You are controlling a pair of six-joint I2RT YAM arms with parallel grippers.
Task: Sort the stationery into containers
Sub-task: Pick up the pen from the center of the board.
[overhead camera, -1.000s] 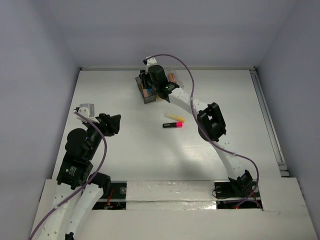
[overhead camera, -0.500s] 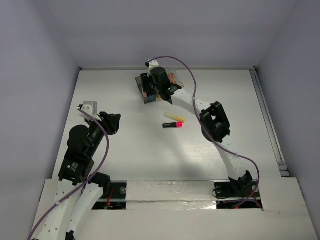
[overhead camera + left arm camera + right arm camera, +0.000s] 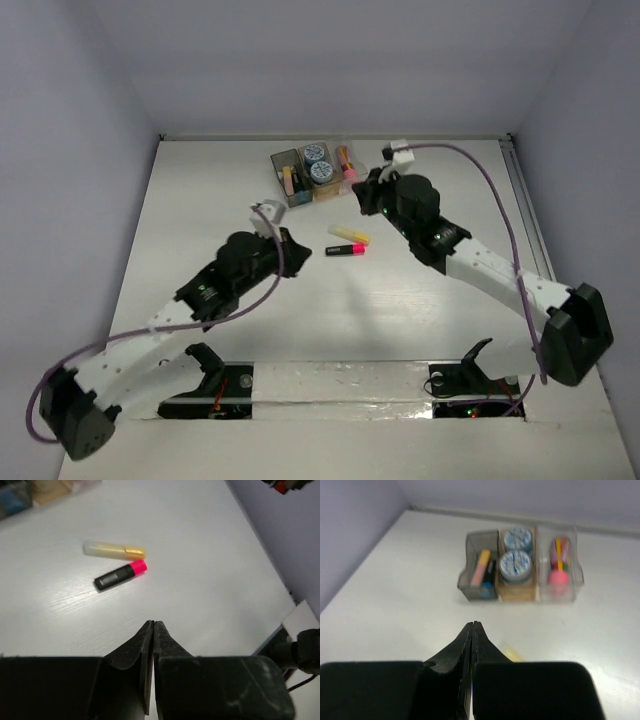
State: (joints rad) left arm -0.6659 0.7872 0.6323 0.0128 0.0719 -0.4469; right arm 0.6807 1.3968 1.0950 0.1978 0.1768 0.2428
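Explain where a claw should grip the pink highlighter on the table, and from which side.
Grip the pink highlighter across its black half, from straight above. It lies flat, with the yellow highlighter close by its pink end, so the black half likely has more room.

On the white flat table [image 3: 200,210], three small joined plastic bins sit in a row at the upper middle of the top view, near the table's back edge. The dark grey bin [image 3: 470,555] is on the left, the amber-tan bin [image 3: 517,589] is in the middle and the clear bin [image 3: 575,575] is on the right.

An orange-yellow highlighter pen [image 3: 481,566] and a blue highlighter pen [image 3: 487,580] lie side by side in the left bin. Two round blue-white tubs [image 3: 517,539] sit in the middle bin, one behind the other. A pink stick [image 3: 559,575] lies in the right bin.

Below the bins, near the middle of the frame, a yellow highlighter pen [image 3: 352,235] lies on the bare table. A red-pink highlighter pen with a black end [image 3: 345,249] lies just under it.
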